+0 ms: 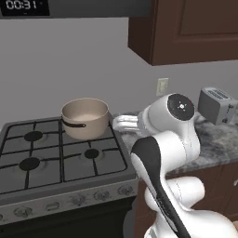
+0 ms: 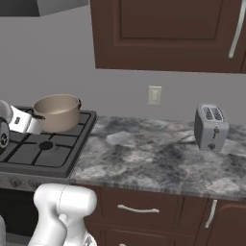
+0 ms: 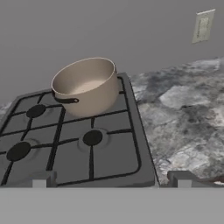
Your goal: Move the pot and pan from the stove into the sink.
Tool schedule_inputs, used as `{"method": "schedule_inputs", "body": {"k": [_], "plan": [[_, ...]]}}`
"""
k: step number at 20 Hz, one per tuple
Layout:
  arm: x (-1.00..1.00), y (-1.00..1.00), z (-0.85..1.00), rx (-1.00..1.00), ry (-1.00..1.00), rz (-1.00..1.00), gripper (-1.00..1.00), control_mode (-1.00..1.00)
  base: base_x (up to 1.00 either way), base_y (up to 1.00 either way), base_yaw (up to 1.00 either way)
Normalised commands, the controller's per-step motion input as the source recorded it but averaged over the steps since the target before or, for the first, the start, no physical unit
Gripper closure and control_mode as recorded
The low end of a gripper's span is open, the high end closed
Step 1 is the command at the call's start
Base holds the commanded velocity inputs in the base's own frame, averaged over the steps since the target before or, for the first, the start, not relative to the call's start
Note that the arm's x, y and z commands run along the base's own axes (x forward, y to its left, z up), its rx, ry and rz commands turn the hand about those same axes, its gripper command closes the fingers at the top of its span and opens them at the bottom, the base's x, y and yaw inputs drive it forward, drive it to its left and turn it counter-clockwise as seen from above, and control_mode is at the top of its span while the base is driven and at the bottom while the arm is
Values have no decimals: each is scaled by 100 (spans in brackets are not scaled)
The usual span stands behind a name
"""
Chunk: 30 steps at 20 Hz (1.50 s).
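The pincer (image 3: 111,177) is spread wide with nothing between its tips, hovering over the front edge of the stove (image 3: 109,162). Ahead of it and a little to its left, the pot (image 3: 86,85) stands upright on the stove's rear right burner, dark handle pointing left. To the pincer's right lies the marbled grey countertop (image 3: 183,118), which carries a toaster (image 2: 211,127).

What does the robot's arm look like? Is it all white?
Mostly white. The arm is made of fat, rounded, glossy white segments, with a black band on one link and a round black cap with small white marks on a joint. The gripper's finger tips are small grey blocks.
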Motion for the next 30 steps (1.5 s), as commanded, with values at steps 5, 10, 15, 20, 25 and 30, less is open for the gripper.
{"method": "schedule_inputs", "body": {"k": [5,10,15,20,25,30], "plan": [[37,0,0,12,2,-17,-100,-100,0,0,0],[14,-1,0,14,1,-4,-100,-100,0,0,0],[4,0,-1,4,0,-1,-100,-100,0,0,0],[38,0,-10,13,0,-2,-100,-100,0,0,0],[49,0,-17,10,0,-3,-100,-100,0,0,0],[59,4,-22,4,1,-4,-100,-100,0,0,0]]}}
